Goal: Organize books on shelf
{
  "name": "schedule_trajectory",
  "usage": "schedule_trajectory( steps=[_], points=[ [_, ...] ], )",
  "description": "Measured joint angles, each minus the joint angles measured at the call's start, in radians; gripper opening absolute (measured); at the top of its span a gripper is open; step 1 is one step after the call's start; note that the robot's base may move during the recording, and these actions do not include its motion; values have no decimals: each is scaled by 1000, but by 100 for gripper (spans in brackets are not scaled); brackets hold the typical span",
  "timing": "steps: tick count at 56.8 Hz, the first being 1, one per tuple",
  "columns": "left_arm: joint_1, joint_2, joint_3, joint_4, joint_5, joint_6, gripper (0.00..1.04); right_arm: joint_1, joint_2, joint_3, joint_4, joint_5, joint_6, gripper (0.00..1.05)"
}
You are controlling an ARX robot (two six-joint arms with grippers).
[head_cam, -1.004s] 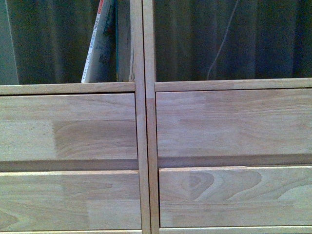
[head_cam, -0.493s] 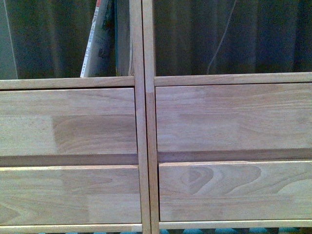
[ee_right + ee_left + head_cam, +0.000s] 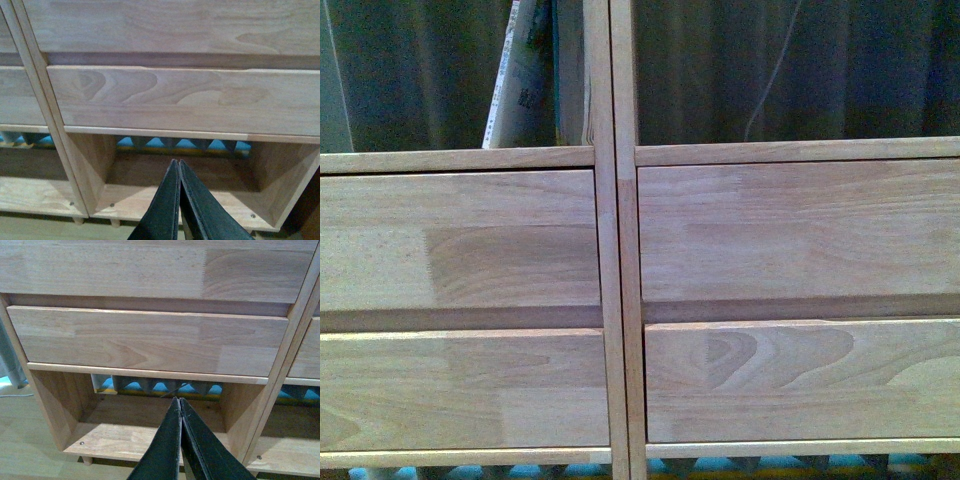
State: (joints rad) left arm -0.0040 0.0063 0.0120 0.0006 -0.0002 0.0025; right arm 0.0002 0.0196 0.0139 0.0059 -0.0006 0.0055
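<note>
Both the left gripper (image 3: 179,402) and the right gripper (image 3: 178,163) are seen pressed closed, empty, before the shelf (image 3: 616,250). A book (image 3: 520,85) is leaned in its upper left compartment, against the central divider.

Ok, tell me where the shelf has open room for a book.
On the shelf, the upper right bay looks bare. The upper left bay is open left of the leaning book, crowded by the divider. Both bottom bays look bare.
</note>
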Motion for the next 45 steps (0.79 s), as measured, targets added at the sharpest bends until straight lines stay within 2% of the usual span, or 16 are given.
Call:
schedule_trajectory(
  steps=[45],
  points=[
    [0, 0, 0, 0, 0, 0, 3, 0, -14, 0, -4, 0, 0, 3]
  ],
)
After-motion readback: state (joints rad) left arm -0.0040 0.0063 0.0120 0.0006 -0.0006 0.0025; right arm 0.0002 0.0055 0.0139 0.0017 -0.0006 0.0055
